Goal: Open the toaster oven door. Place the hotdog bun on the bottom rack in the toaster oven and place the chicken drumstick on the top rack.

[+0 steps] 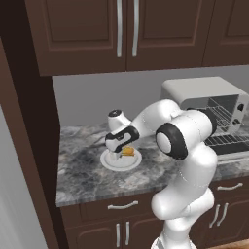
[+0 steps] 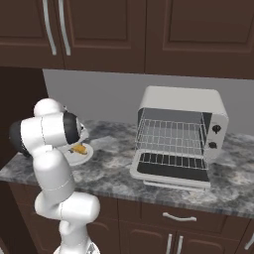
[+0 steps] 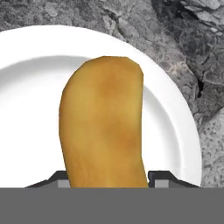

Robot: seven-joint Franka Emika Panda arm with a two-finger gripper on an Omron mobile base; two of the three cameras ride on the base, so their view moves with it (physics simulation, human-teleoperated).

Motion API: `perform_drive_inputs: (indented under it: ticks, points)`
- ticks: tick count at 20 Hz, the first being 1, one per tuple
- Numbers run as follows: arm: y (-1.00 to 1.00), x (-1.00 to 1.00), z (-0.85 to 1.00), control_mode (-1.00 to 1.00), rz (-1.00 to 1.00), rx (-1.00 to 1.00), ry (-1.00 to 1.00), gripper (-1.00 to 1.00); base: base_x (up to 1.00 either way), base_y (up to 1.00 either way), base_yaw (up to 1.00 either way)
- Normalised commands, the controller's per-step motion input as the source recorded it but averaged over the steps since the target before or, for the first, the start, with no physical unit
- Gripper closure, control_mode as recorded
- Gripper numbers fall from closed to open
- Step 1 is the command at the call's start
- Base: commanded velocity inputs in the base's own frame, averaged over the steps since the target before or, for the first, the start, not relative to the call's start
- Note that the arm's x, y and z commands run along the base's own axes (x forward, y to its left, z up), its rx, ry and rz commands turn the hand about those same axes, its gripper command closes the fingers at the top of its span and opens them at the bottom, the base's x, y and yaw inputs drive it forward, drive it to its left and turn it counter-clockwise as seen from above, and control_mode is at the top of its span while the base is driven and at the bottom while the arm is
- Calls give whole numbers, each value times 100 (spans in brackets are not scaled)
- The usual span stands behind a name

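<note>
The golden-brown hotdog bun [image 3: 103,127] lies on a white plate [image 3: 26,87] at the counter's left end. My gripper [image 3: 108,179] reaches down onto it, one dark fingertip pressed against each long side of the bun. From the left base view the gripper [image 1: 116,154] hangs over the plate [image 1: 109,163], with the bun [image 1: 128,151] poking out beside it. The toaster oven [image 2: 181,106] stands to the right with its door [image 2: 168,171] folded down flat and wire racks [image 2: 171,136] showing inside. The chicken drumstick is out of view.
Dark wall cabinets [image 2: 149,34] hang over the grey marble counter [image 2: 114,173]. A tall dark panel [image 1: 19,146] borders the counter on the left, close to the plate. Bare counter lies between the plate [image 2: 87,158] and the oven.
</note>
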Motion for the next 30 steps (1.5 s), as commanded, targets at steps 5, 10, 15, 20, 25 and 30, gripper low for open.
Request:
perform_drive_inputs:
  ticks: [5,10,15,20,25,30]
  points:
    - [-6,-12,43,-100,0,0,0,100,0,0,0]
    - [-39,-21,65,-100,1,0,0,100,0,0,0]
    - [-69,-33,64,-100,1,0,0,100,0,0,0]
    - [-77,-69,50,-100,4,1,0,100,0,0,0]
    - [-87,-64,36,-100,3,0,-1,100,0,0,0]
    - [-99,-30,19,-100,1,0,-3,100,0,0,0]
